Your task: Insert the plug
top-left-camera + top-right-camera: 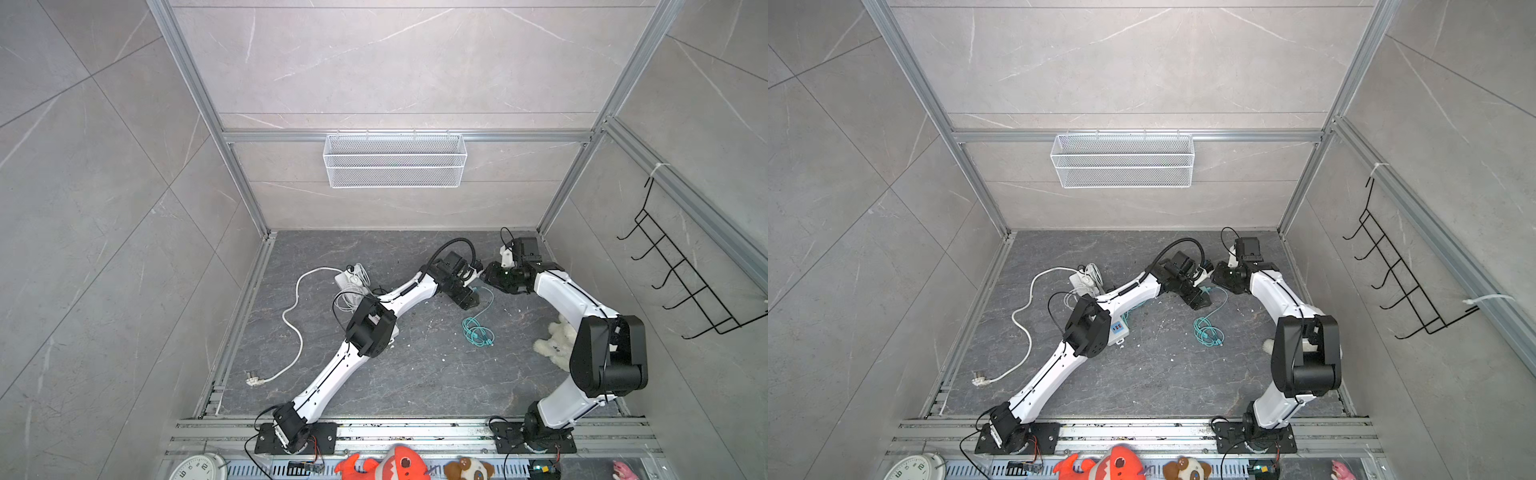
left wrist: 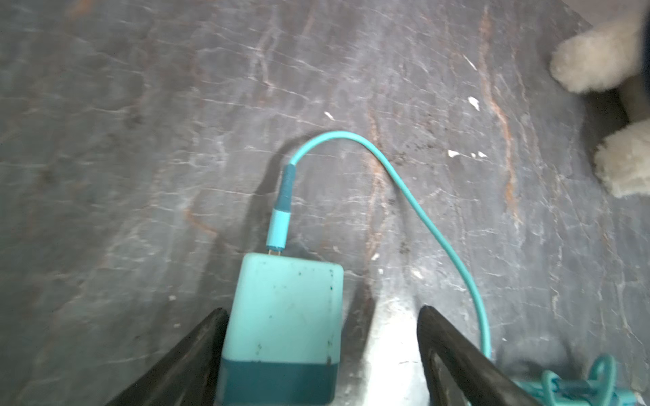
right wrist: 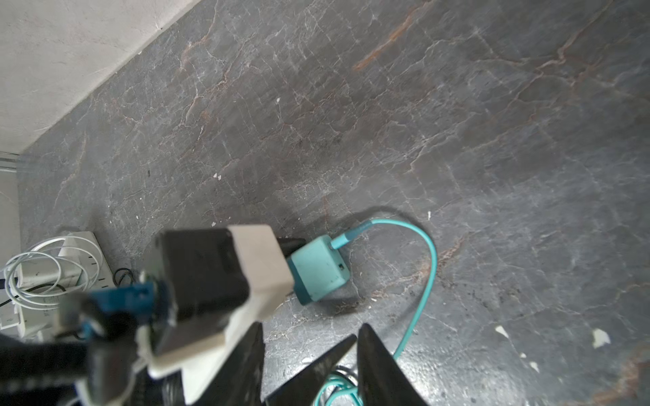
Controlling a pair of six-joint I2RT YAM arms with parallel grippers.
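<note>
The plug point(image 2: 285, 309) is a teal charger block lying on the dark floor, with a teal cable point(image 2: 422, 211) running from its end. My left gripper point(image 2: 322, 309) is open around it: one finger point(image 2: 197, 344) rests against the block's side and the other finger point(image 2: 446, 348) stands apart from it. In both top views this gripper point(image 1: 473, 301) point(image 1: 1200, 301) hangs low at the floor's back middle. My right gripper point(image 3: 313, 327) point(image 1: 490, 276) is open, holds nothing, and hovers just beside the plug point(image 3: 318, 269). The cable's coil point(image 1: 478, 332) lies in front.
A white power strip point(image 1: 347, 280) point(image 3: 81, 253) with coiled white cables lies back left, and its cord ends in a white plug point(image 1: 251, 379). A white plush toy point(image 1: 557, 340) point(image 2: 598, 59) lies at the right. On the back wall hangs a mesh basket point(image 1: 395, 162).
</note>
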